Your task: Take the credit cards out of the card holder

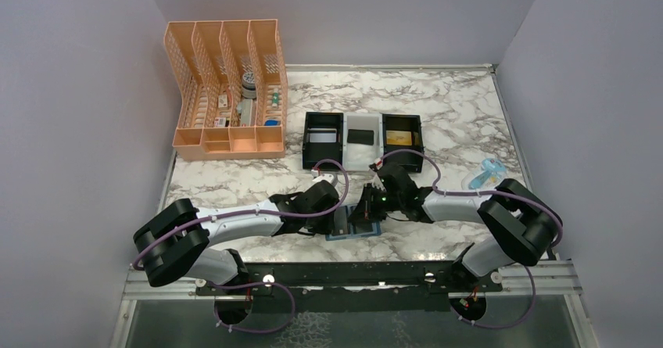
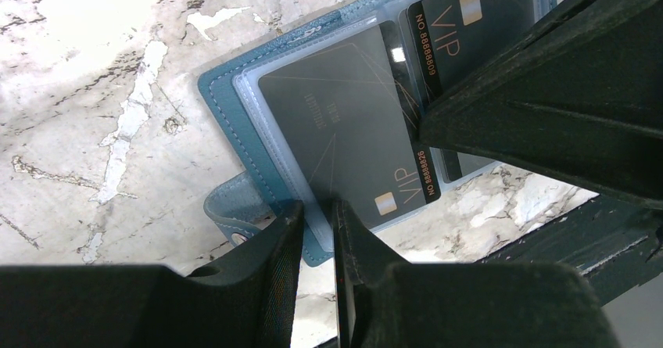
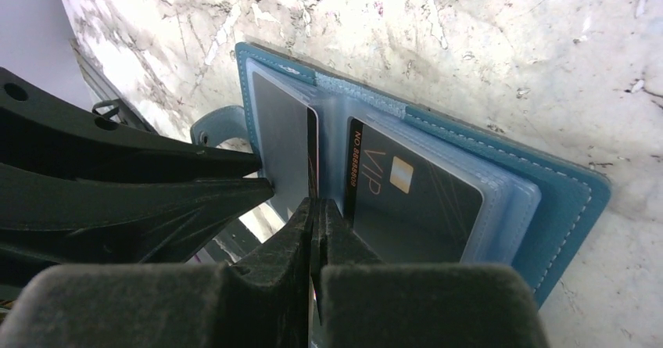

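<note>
Marble table, grey-veined, is carrying the stitched teal card holder, open near its near edge; glossy dark credit cards are sitting in clear sleeves. Left gripper is pinching the card holder's edge; right gripper, squeezed shut, is overlapping the cards.

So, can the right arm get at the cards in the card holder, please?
Probably yes: the card holder lies open, the left claw only pinches its edge, and the right claw is at the cards.
</note>
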Robot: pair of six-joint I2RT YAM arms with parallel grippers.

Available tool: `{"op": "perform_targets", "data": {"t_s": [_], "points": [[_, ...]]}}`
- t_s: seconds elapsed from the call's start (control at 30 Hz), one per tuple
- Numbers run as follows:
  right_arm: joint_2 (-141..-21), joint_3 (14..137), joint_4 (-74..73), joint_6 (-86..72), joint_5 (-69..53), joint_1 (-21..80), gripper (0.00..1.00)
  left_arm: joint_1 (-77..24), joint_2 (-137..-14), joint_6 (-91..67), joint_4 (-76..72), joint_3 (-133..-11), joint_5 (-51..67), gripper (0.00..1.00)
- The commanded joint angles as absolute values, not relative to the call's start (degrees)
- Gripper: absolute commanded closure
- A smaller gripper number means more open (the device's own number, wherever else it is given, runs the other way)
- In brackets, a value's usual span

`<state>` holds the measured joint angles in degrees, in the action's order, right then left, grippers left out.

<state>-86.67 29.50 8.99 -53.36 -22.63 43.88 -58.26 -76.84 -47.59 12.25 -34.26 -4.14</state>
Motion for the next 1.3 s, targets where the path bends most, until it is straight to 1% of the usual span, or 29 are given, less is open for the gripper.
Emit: {"op": "perform_targets", "data": {"t_s": [0.0, 0.33, 0.57, 0.67, 0.83, 1.1, 1.27], "points": [[-84.4, 29.7, 7.2, -51.8, -20.2, 44.1, 0.99, -58.6, -76.1, -47.6, 13.1, -33.9, -5.2, 0.77], [-85.3, 29.7, 7.8, -52.0, -21.5, 44.1, 0.98, -58.6, -75.7, -47.8, 13.1, -33.9, -5.0, 0.77], [-87.0, 31.3, 6.8, -51.1, -20.1, 44.1, 0.8, -58.6, -76.1, -47.9, 13.0, -33.8, -4.8, 0.77], [-87.6, 31.4, 6.7, -50.8, -19.7, 44.1, 0.78, -58.6, -76.1, -47.9, 13.0, -33.7, -4.8, 0.77], [-89.5, 31.1, 8.7, -50.6, -21.9, 44.1, 0.79, -58.6, -76.5, -47.7, 13.0, -34.0, -4.8, 0.77], [-87.7, 29.5, 11.8, -52.0, -22.1, 44.1, 0.94, -58.6, -76.7, -47.5, 13.1, -34.0, -4.7, 0.78], [-84.4, 29.0, 9.4, -51.4, -19.8, 44.0, 0.96, -58.6, -76.5, -47.5, 13.1, -33.8, -4.7, 0.79]]}}
